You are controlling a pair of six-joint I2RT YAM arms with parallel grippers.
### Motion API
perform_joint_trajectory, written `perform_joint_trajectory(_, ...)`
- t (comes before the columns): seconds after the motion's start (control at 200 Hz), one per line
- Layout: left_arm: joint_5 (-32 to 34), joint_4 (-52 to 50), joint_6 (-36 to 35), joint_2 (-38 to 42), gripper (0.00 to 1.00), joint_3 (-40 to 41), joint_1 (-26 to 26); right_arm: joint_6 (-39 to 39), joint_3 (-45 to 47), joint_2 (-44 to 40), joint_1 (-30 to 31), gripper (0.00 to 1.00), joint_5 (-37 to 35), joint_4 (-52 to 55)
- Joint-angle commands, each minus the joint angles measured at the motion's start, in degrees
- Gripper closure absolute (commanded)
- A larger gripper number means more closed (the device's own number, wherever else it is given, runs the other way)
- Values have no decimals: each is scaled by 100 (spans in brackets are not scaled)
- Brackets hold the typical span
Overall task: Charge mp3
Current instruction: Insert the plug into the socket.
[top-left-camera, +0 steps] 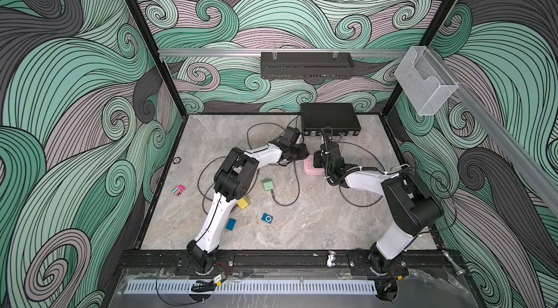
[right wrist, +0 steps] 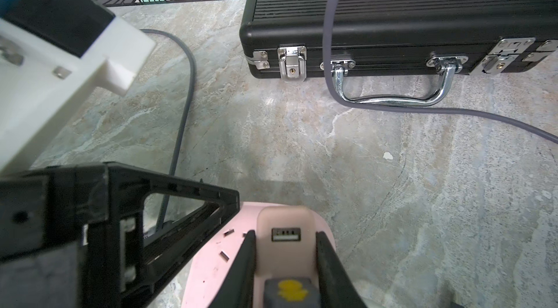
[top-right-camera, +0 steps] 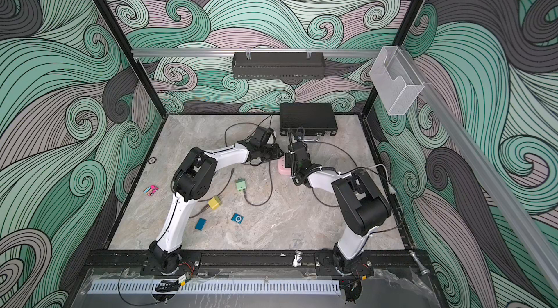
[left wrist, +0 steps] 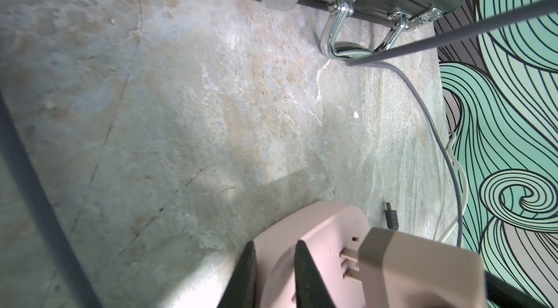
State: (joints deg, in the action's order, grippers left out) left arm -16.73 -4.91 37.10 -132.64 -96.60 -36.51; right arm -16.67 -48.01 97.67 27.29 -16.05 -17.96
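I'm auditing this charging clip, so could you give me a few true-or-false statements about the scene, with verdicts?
1. The right gripper holds a beige USB charger. True.
2. The charger's prongs are fully seated in the pink power strip. False: bare prongs show between them.
3. The left gripper clamps the pink power strip. True.
4. The blue mp3 player has a cable plugged in. False: it lies alone, uncabled.
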Motion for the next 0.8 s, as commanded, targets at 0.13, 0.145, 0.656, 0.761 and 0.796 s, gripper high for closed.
perform_joint_trajectory(0.13, 30, -617, -35, -8, 79, 194, -111, 170, 104, -137, -57, 100, 19, -101)
perform_joint_trajectory(0.145, 30, -612, -36, -3, 79, 194, -111, 199, 95, -127, -55, 100, 14, -82)
perform_joint_trajectory(0.656, 240, -608, -167, 198, 78, 208, -113, 371, -1, 313, 60, 100, -131, 1294)
perform_joint_trajectory(0.761, 382, -689, -266, 293, 78, 163, -113, 259, -125, 494, 159, 100, -249, 1625)
perform_joint_trajectory(0.796, 419, -740, -314, 323, 77, 130, -114, 245, -108, 534, 202, 100, -298, 1620)
